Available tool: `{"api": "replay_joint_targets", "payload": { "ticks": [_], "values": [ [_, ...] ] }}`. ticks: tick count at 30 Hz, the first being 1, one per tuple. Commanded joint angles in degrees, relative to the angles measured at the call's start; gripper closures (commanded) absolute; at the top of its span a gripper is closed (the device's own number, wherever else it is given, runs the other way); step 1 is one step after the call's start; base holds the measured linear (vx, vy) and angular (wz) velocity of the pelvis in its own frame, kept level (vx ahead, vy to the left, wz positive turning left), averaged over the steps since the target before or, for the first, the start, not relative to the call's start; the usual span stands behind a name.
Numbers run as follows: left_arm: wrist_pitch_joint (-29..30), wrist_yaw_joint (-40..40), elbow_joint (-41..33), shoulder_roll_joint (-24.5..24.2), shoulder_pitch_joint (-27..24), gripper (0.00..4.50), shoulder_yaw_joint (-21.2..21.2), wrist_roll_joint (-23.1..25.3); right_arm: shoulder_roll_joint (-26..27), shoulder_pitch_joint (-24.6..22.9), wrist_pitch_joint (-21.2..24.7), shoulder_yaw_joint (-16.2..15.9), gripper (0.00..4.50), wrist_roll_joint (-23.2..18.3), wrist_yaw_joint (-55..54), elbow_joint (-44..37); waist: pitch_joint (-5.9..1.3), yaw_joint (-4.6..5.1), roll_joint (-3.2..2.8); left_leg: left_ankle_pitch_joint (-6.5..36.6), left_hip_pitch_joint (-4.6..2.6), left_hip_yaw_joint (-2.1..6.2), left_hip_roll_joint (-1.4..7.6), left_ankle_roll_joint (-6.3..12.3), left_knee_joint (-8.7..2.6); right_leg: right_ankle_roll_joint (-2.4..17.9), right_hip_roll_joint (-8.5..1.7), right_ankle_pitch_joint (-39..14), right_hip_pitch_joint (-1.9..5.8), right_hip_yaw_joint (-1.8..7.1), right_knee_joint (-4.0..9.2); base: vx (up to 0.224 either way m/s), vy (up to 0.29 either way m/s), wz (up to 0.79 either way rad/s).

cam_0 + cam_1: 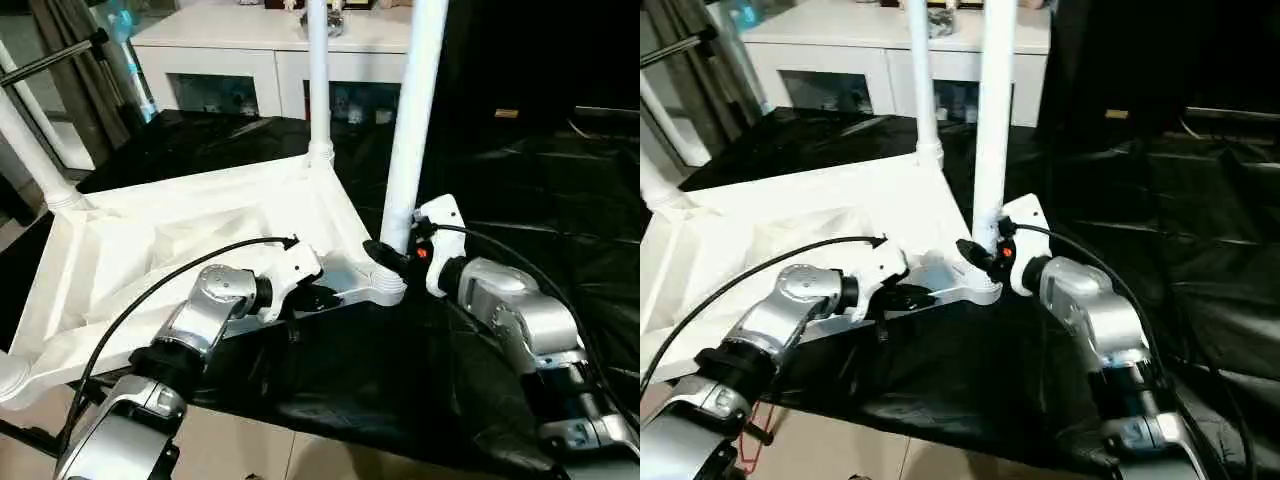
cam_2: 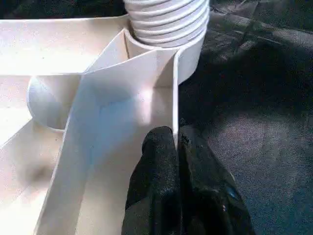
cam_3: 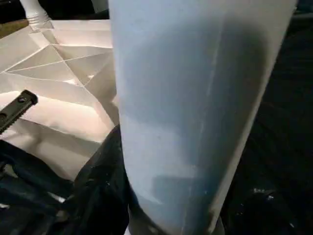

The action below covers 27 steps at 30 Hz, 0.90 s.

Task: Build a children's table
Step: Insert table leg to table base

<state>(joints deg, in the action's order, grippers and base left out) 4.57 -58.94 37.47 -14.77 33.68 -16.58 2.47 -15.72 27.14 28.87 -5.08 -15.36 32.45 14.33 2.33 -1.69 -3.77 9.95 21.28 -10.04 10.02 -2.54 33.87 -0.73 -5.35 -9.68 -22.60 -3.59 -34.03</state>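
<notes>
So the tabletop (image 1: 180, 250) is lying upside down on a black sheet (image 1: 500, 180), ribbed underside up, taking up most of the left and middle of the scene with one corner poking toward the near right. Behind it at the far side there's a white cabinet (image 1: 250, 50) with glass doors. Three legs are standing up out of corner sockets: one at the far left (image 1: 30, 150), one at the far corner (image 1: 318, 80), and the near right leg (image 1: 412, 120), which rises from the corner socket (image 1: 385, 285) closest to the robot. The right gripper (image 1: 385, 255) has its fingers about halfway apart, wrapped around the base of that near right leg just above the socket; in the right wrist view the tube sits right against the black finger (image 3: 105, 181). The left gripper (image 2: 176, 147) is pinched shut on the thin upright edge wall of the tabletop, just left of that same corner socket, one black finger (image 2: 156, 166) on the inside of the rim and the other on the outside, with the threaded end (image 2: 166, 19) of the leg sitting in the socket right beyond them.
</notes>
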Motion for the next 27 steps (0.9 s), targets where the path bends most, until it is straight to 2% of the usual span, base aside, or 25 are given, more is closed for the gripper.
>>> {"api": "replay_joint_targets", "payload": {
  "ticks": [1, 2, 5, 12, 13, 14, 16, 17, 18, 19, 20, 22, 23, 24, 27],
  "values": [
    [0.6, -2.3, 1.3, -0.5, -2.4, 4.5, -1.7, 0.3, 0.6, 1.2, -0.6, -0.4, 2.59, 0.1, 0.0, 2.0, -3.27, -0.03, 1.29, 17.6, -0.45, 0.87, 2.37, 0.79, -4.39, 10.3, -3.0, -22.2, 1.86, 2.24, 4.95, 0.0, 0.0, 0.0],
    [0.5, -2.9, 0.8, -0.8, -2.5, 4.5, -1.9, 0.2, 0.7, 1.5, -0.9, -0.4, 2.59, 0.2, 0.1, 3.0, -3.37, 0.02, 1.51, 16.5, -0.25, 0.8, 2.28, 1.11, -4.3, 10.9, -2.97, -20.4, 2.02, 2.25, 4.65, 0.0, 0.0, 0.0],
    [0.7, -4.2, -0.5, -1.5, -2.8, 4.5, -2.1, -0.1, 1.2, 2.5, -1.3, -0.2, 2.59, -0.1, 0.7, 5.3, -3.35, 0.09, 1.41, 16.0, -0.26, 0.71, 2.32, 1.34, -4.31, 11.9, -2.96, -19.2, 2.05, 2.21, 4.58, 0.0, 0.0, 0.0],
    [1.3, -5.3, -2.2, -2.4, -3.4, 4.5, -2.1, -0.2, 2.1, 1.9, -2.1, 1.2, 2.6, -1.3, 3.4, 8.4, -3.28, 0.42, 1.36, 16.8, -0.34, 0.72, 2.42, 1.22, -4.45, 11.9, -2.9, -19.5, 2.05, 2.21, 4.61, 0.0, 0.0, 0.0],
    [1.2, -5.1, -2.3, -2.5, -3.5, 4.5, -1.9, -0.4, 2.4, 1.3, -2.8, 2.0, 2.6, -1.9, 3.3, 9.0, -3.28, 0.51, 1.81, 16.7, -0.3, 0.64, 2.42, 1.32, -4.43, 11.9, -2.91, -19.6, 2.07, 2.22, 4.69, 0.0, 0.0, 0.0],
    [1.2, -5.1, -2.3, -2.5, -3.5, 4.5, -1.8, -0.5, 2.5, 1.1, -3.1, 2.3, 2.6, -2.0, 3.3, 9.3, -3.26, 0.44, 1.53, 17.0, -0.41, 0.69, 2.44, 1.27, -4.45, 11.9, -3.01, -20.2, 2.0, 2.23, 4.72, 0.0, 0.0, 0.0],
    [1.4, -4.8, -2.6, -2.6, -3.6, 4.5, -1.5, -0.8, 2.9, 0.5, -3.9, 3.6, 2.6, -2.9, 3.5, 10.3, -3.26, 0.52, 1.62, 17.2, -0.39, 0.69, 2.45, 1.19, -4.47, 11.8, -2.95, -20.4, 1.98, 2.21, 4.74, 0.0, 0.0, 0.0],
    [1.7, -4.6, -2.8, -2.6, -3.5, 4.5, -1.0, -1.2, 3.3, -0.6, -4.8, 5.1, 2.6, -4.1, 3.8, 10.9, -3.25, 0.51, 1.08, 17.6, -0.51, 0.71, 2.46, 1.1, -4.48, 11.9, -3.02, -20.6, 1.89, 2.23, 4.74, 0.0, 0.0, 0.0],
    [1.7, -4.6, -2.8, -2.6, -3.5, 4.5, -1.0, -1.2, 3.3, -0.6, -4.8, 5.1, 2.6, -4.1, 3.8, 10.9, -3.24, 0.58, 1.38, 17.9, -0.52, 0.67, 2.46, 1.13, -4.5, 11.9, -2.93, -20.5, 1.9, 2.23, 4.89, 0.0, 0.0, 0.0],
    [1.8, -4.5, -2.8, -2.7, -3.5, 4.5, -1.0, -1.2, 3.4, -1.2, -5.3, 5.6, 2.6, -4.4, 3.9, 11.2, -3.27, 0.54, 1.43, 17.6, -0.42, 0.73, 2.47, 1.17, -4.55, 12.0, -2.91, -20.0, 2.02, 2.2, 4.76, 0.0, 0.0, 0.0],
    [1.7, -4.5, -2.7, -2.7, -3.4, 4.5, -0.9, -1.1, 3.3, -1.8, -6.0, 5.9, 2.6, -4.5, 4.1, 11.4, -3.27, 0.52, 1.22, 17.5, -0.39, 0.75, 2.48, 1.12, -4.58, 12.0, -2.93, -19.9, 2.02, 2.2, 4.72, 0.0, 0.0, 0.0],
    [1.7, -4.3, -2.6, -2.8, -3.3, 4.5, -0.9, -0.9, 3.3, -2.6, -6.5, 6.2, 2.6, -4.6, 4.4, 11.3, -3.28, 0.51, 1.41, 17.8, -0.42, 0.72, 2.45, 1.2, -4.59, 12.0, -2.91, -20.1, 2.04, 2.17, 4.77, 0.0, 0.0, 0.0],
    [1.6, -4.0, -2.3, -2.9, -3.1, 4.5, -0.9, -0.7, 3.3, -3.3, -7.2, 6.5, 2.6, -4.6, 4.5, 11.4, -3.26, 0.46, 1.06, 17.7, -0.41, 0.77, 2.43, 1.16, -4.62, 12.0, -2.92, -20.1, 2.05, 2.16, 4.73, 0.0, 0.0, 0.0],
    [1.6, -3.7, -2.1, -2.9, -2.9, 4.5, -0.8, -0.6, 3.2, -4.4, -7.8, 6.9, 2.6, -4.7, 4.7, 11.2, -3.19, 0.48, 1.23, 18.1, -0.42, 0.69, 2.44, 1.19, -4.6, 11.8, -2.93, -20.7, 1.96, 2.18, 4.95, 0.0, 0.0, 0.0],
    [1.5, -3.3, -1.4, -2.9, -2.3, 4.5, -0.5, -0.6, 3.3, -6.7, -8.7, 7.8, 2.6, -5.2, 4.9, 10.7, -3.24, 0.27, 1.16, 18.3, -0.49, 0.74, 2.5, 1.25, -4.72, 11.6, -2.88, -20.8, 1.98, 2.16, 4.99, 0.0, 0.0, 0.0]
  ]
}}
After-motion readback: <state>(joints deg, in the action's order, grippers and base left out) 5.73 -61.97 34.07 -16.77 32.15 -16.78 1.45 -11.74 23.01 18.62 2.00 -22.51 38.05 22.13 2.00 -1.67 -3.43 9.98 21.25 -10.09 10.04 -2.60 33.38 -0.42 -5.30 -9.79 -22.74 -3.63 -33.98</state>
